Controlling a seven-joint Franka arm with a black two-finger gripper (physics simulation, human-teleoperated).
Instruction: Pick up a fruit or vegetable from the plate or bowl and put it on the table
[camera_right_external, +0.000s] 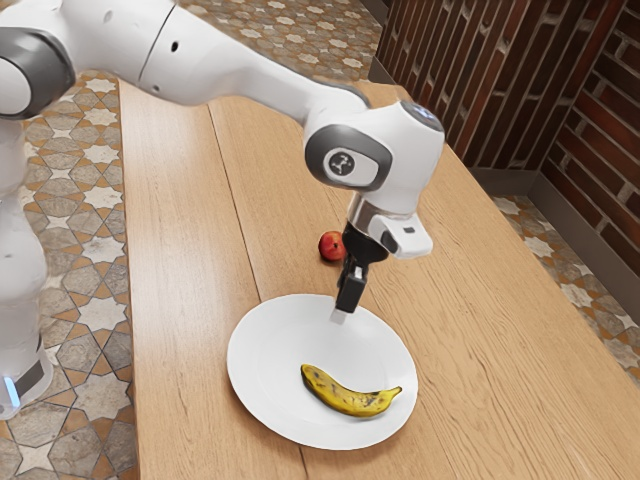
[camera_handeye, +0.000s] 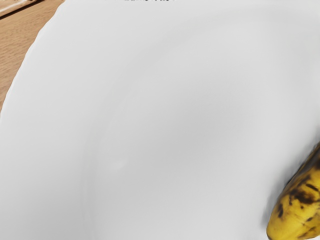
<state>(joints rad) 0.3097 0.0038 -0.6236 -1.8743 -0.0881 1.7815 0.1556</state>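
In the exterior view my gripper (camera_right_external: 342, 312) points down above the far edge of the white plate (camera_right_external: 265, 360), apart from the banana; whether it is open or shut cannot be made out. The yellow banana (camera_right_external: 349, 400) with dark spots lies on the plate's near part, toward the exterior view's right. In the wrist view, one rounded end of the spotted banana (camera_handeye: 299, 212) shows on the plate (camera_handeye: 165, 115), off to one side of my hand.
A small red fruit (camera_right_external: 331, 246) rests on the wooden table (camera_right_external: 480, 330), beyond the plate and close beside the gripper's upper part. Bare wood lies around the plate. A brick wall (camera_right_external: 590, 150) stands past the table at the exterior view's upper right.
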